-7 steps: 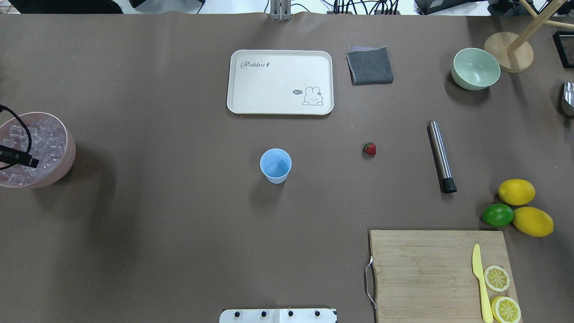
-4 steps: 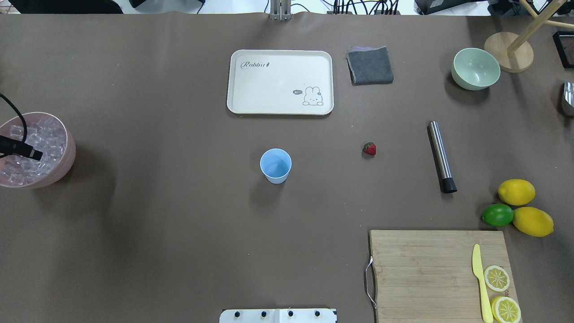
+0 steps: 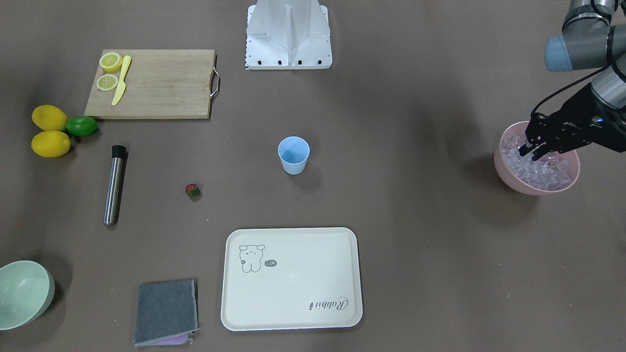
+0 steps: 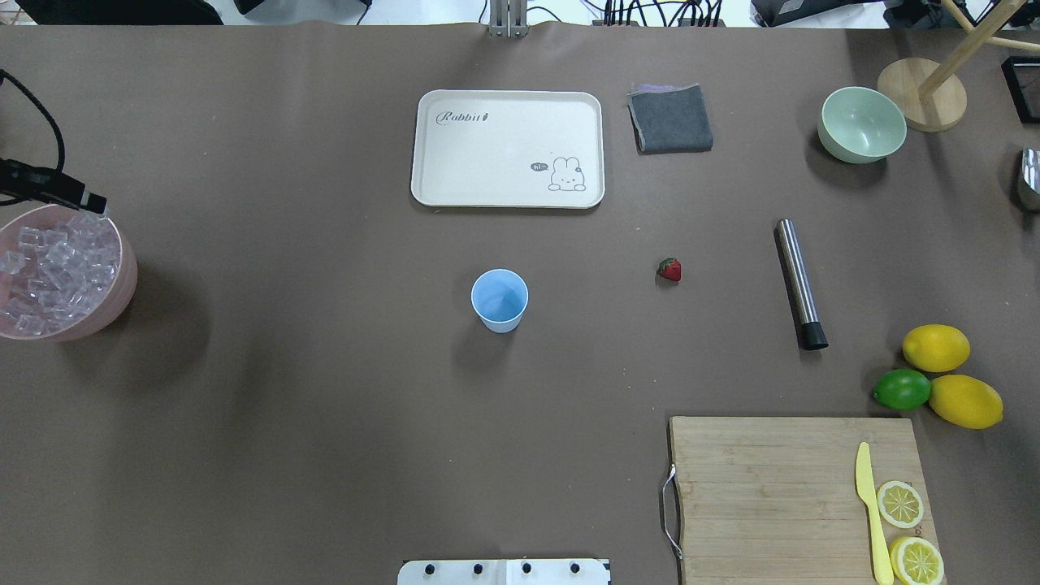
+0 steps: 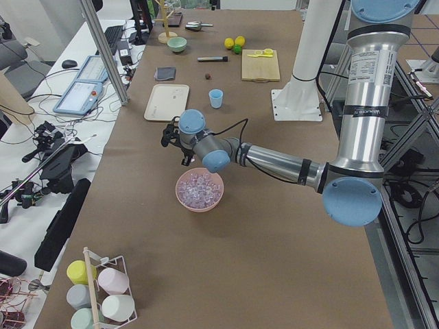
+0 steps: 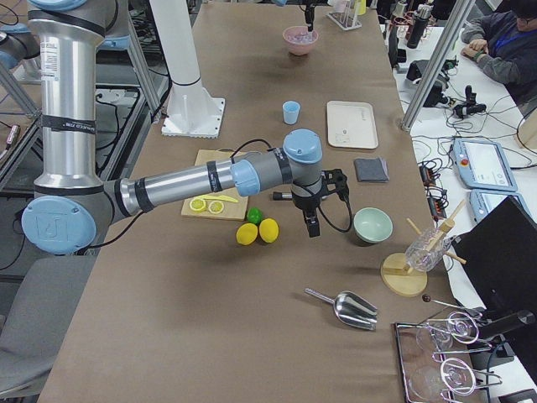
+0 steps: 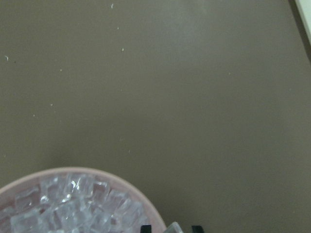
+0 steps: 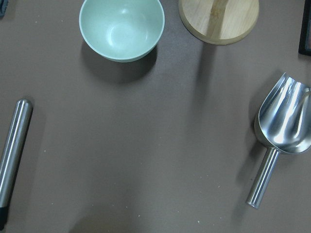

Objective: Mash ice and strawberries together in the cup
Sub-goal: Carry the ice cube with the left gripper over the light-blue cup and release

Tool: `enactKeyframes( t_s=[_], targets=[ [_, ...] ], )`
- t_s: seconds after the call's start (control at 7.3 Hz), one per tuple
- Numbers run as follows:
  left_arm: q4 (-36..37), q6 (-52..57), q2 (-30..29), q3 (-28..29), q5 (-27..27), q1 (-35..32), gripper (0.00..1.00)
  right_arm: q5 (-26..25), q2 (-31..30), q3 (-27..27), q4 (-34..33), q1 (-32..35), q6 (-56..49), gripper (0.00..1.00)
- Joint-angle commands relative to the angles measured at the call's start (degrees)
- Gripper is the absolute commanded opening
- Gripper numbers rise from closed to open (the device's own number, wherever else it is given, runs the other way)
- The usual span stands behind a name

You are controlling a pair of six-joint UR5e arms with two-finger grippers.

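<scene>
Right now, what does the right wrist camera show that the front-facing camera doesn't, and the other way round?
Only the right wrist view shows the metal scoop and the round wooden base.

Only the front-facing view shows the blue cup, the strawberry, the pink bowl of ice with the left gripper by its rim, the tray and the cutting board.

Both show the pale-green bowl and the steel rod.

lemons (image 4: pixel 936 348) 2 | lime (image 4: pixel 902 390) 1 | bowls (image 4: pixel 863 124) 2 | cup (image 4: pixel 500 300) 1 | strawberry (image 4: pixel 669 270) 1
</scene>
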Motion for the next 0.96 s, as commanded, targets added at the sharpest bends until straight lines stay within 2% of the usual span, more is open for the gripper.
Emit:
enactKeyframes(
  t_s=[0.0,0.14,0.27,0.68,0.82],
  targets=[
    [0.2,-10.2,-5.6,-0.2,0.6,3.7,0.00,0.1,0.0,0.0,0.1,0.0,0.0,1.00],
    [0.2,-16.7,-9.4,-0.3,4.5,7.4,0.00,0.1,0.0,0.0,0.0,0.0,0.0,1.00],
    [0.2,-24.0,-12.7,-0.2,11.1,13.8,0.00,0.2,0.0,0.0,0.1,0.0,0.0,1.00],
    [0.7,-36.4,-22.1,0.9,25.9,27.5,0.00,0.4,0.0,0.1,0.1,0.0,-0.6,1.00],
    [0.7,-39.7,-24.0,1.3,27.1,29.3,0.00,0.8,0.0,0.0,0.0,0.0,-0.6,1.00]
  ],
)
